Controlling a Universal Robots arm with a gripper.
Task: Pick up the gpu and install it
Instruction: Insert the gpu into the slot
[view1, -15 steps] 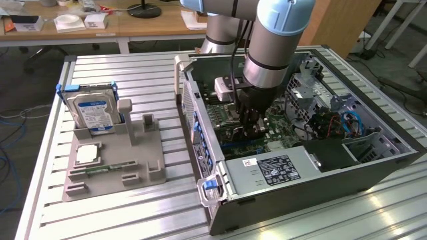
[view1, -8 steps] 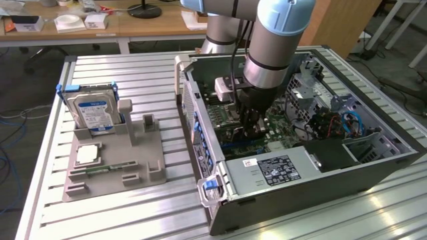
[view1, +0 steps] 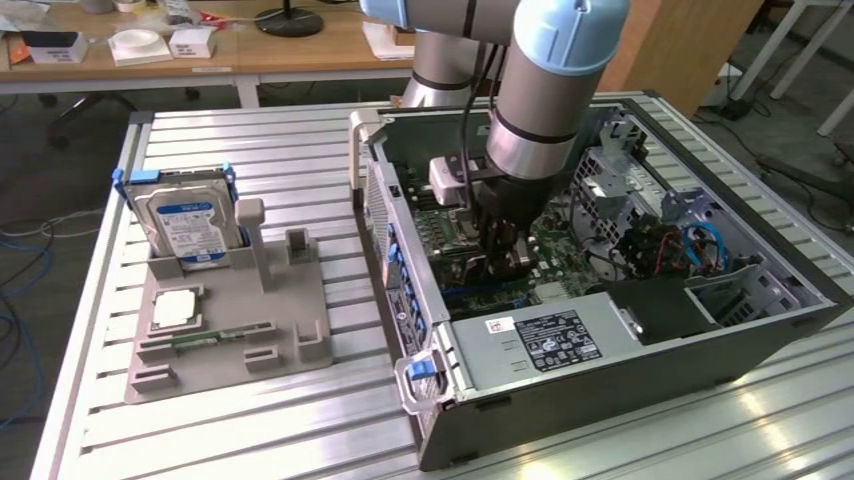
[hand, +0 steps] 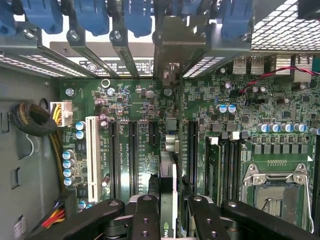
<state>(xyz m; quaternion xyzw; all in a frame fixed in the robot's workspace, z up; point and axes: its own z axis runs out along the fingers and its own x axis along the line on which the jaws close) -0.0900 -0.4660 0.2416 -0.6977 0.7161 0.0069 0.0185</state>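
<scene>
Installing step: thin dark edge-on gpu pinched in black gripper.
Seating calls for straight downward pressure (bracket meeting the rear slot) onto green motherboard.

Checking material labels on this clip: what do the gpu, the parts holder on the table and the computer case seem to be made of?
gpu: edge-on in the gripper; circuit board with a pale metal bracket, going by its dull grey sheen. Parts holder: matte grey-tan, blocky slots, probably plastic, perhaps printed. Computer case: dark painted sheet metal, with bare perforated steel inside.
</scene>
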